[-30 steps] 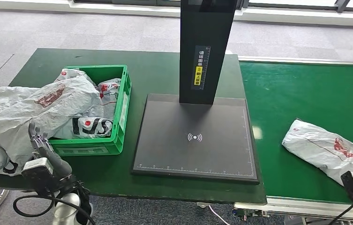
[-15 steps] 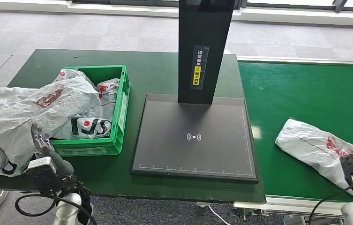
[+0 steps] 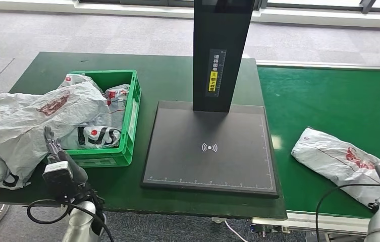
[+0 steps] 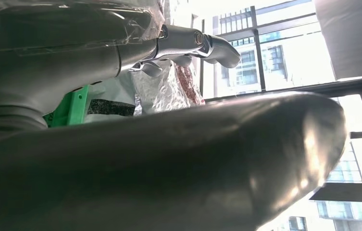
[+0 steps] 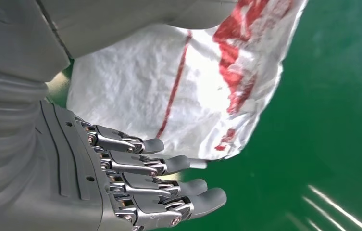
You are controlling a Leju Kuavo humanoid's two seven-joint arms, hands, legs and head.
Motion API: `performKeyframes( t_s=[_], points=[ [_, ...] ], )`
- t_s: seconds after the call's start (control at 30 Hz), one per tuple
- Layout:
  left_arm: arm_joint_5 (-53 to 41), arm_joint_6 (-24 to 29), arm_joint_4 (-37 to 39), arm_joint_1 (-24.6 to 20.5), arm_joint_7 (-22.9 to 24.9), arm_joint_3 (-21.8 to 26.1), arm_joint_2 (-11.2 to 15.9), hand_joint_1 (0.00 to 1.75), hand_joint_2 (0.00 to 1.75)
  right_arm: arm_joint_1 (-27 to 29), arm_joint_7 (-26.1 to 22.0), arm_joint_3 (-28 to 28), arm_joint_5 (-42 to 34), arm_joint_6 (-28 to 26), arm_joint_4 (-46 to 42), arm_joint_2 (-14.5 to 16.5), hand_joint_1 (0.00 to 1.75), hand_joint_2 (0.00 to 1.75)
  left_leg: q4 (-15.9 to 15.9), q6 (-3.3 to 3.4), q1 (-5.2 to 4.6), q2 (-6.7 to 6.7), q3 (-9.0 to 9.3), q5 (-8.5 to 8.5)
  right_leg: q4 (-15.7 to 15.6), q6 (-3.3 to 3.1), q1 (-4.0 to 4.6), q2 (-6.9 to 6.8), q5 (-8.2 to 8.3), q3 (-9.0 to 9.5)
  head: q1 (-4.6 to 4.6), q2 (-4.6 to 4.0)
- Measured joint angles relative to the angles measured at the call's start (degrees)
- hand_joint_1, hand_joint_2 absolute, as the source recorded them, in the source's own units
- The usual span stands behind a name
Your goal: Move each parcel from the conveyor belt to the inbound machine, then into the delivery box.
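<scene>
**Parcel on the belt, right hand open beside it**

1 grey-white parcel (image 3: 338, 162) with red printing is seen lying flat on the green conveyor belt (image 3: 329, 101), near the belt's front edge and to the right of the inbound machine (image 3: 211, 146). The machine's dark square plate is bare, with a white signal mark at its middle, and a black post (image 3: 221, 50) carrying a label strip rises from its far edge.

In the right wrist view the right hand (image 5: 135, 187) is shown just beside the parcel (image 5: 179, 91), with its fingers (image 5: 169, 163) stretched out and slightly apart, and nothing is held in it. Whether the fingertips touch the bag cannot be told.

The green delivery box (image 3: 122, 126) stands on the dark green table (image 3: 167, 75) to the left of the machine and is heaped with grey parcels, some of which spill over its left rim onto the table. The left hand (image 3: 52, 143) is raised at the box's front left corner, close against the heap. In the left wrist view its fingers (image 4: 203, 45) are seen extended and apart, with nothing gripped.
</scene>
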Motion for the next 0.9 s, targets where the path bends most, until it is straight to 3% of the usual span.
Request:
performKeyframes(
  t_s=[0.13, 0.37, 0.43, 0.5, 0.57, 0.9],
  points=[
    [0.47, 0.0, 1.9, -1.49, 0.01, 0.0, 0.0, 0.0, 0.0, 1.58, 7.34, 0.04, 4.92, 2.19, 1.46, -0.01, 0.0, 1.75, 0.0, 0.0, 0.01, -0.02, 0.0, -0.01, 0.0, 0.0, 0.01, -0.04, -0.02, 0.02, 0.0, 0.0],
    [1.39, -0.1, 5.7, -3.83, 0.01, -0.5, 0.08, 0.0, 0.0, 6.5, 14.85, 4.87, 16.48, 12.46, 3.16, 0.02, 0.0, 1.75, 0.01, -0.02, 0.26, -0.07, 0.22, -0.07, -0.16, -0.04, 0.26, -0.12, -0.09, 0.27, -0.01, 0.0],
    [1.89, -0.32, 7.02, -4.31, 0.01, -0.84, 0.24, 0.0, 0.0, 7.37, 15.75, 7.26, 19.99, 15.04, 3.31, 0.02, 0.12, 1.75, 0.01, -0.09, 0.5, -0.08, 0.43, -0.14, -0.36, -0.07, 0.46, -0.14, -0.12, 0.57, -0.01, 0.0],
    [2.3, -0.55, 8.39, -4.76, 0.01, -1.22, 0.4, 0.0, 0.0, 7.81, 16.43, 9.53, 22.51, 16.85, 3.37, 0.05, 0.99, 1.75, 0.01, -0.17, 0.83, -0.07, 0.7, -0.24, -0.66, -0.12, 0.69, -0.13, -0.15, 1.0, -0.01, 0.0],
    [2.62, -0.78, 9.6, -5.26, 0.01, -1.55, 0.51, 0.0, 0.0, 8.09, 16.89, 11.56, 24.37, 17.91, 3.46, 0.15, 1.75, 1.75, 0.01, -0.23, 1.18, -0.08, 0.97, -0.31, -0.96, -0.19, 0.95, -0.14, -0.16, 1.46, 0.0, 0.0],
    [3.01, -1.35, 12.44, -6.26, 0.05, -2.1, 0.84, 0.0, 0.0, 9.67, 15.39, 17.63, 28.37, 19.62, 3.54, 0.19, 1.75, 1.75, 0.02, -0.28, 1.56, 0.09, 1.43, -0.48, -1.47, -0.34, 1.33, -0.04, -0.03, 2.15, 0.02, 0.0]
  ],
)
